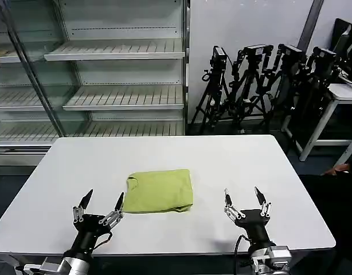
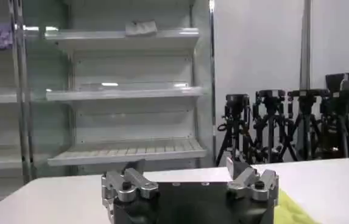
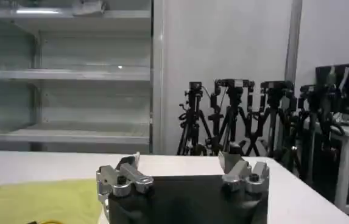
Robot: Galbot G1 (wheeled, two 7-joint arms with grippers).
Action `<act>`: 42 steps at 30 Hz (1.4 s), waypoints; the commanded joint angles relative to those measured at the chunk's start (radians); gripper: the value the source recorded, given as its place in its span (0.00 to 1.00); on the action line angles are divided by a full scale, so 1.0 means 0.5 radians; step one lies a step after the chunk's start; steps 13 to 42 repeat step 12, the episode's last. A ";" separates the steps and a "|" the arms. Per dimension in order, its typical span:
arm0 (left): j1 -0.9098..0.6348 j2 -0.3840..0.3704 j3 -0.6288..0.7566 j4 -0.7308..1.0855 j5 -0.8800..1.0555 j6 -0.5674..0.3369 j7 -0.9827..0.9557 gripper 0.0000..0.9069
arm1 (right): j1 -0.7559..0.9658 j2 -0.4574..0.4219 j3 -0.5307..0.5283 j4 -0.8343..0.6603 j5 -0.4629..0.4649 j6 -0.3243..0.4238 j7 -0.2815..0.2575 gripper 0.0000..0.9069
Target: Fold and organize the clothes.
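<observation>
The clothes [image 1: 160,191] are one lime yellow-green T-shirt folded into a compact rectangle, plain side up, on the middle of the white table [image 1: 222,157]. My left gripper [image 1: 101,201] stands open near the table's front edge, just left of the folded shirt and apart from it. A corner of the shirt [image 2: 296,210] peeks past that left gripper [image 2: 186,170] in the left wrist view. On the other side, my right gripper [image 1: 243,196] is open too, empty, a short way from the shirt. The right wrist view has the shirt [image 3: 40,201] beside the right gripper [image 3: 180,163].
Empty white shelving [image 1: 116,51] with a glass door [image 1: 27,74] stands behind the table. Several black camera tripods [image 1: 262,80] cluster at the back right beside a white side table [image 1: 345,94]. A person's hand [image 1: 339,169] shows at the right edge, away from the shirt.
</observation>
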 commanded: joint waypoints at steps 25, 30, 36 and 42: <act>0.032 -0.013 -0.005 -0.020 0.008 -0.002 -0.011 1.00 | 0.016 -0.024 -0.007 0.000 -0.014 -0.010 0.012 1.00; 0.032 -0.013 -0.005 -0.020 0.008 -0.002 -0.011 1.00 | 0.016 -0.024 -0.007 0.000 -0.014 -0.010 0.012 1.00; 0.032 -0.013 -0.005 -0.020 0.008 -0.002 -0.011 1.00 | 0.016 -0.024 -0.007 0.000 -0.014 -0.010 0.012 1.00; 0.032 -0.013 -0.005 -0.020 0.008 -0.002 -0.011 1.00 | 0.016 -0.024 -0.007 0.000 -0.014 -0.010 0.012 1.00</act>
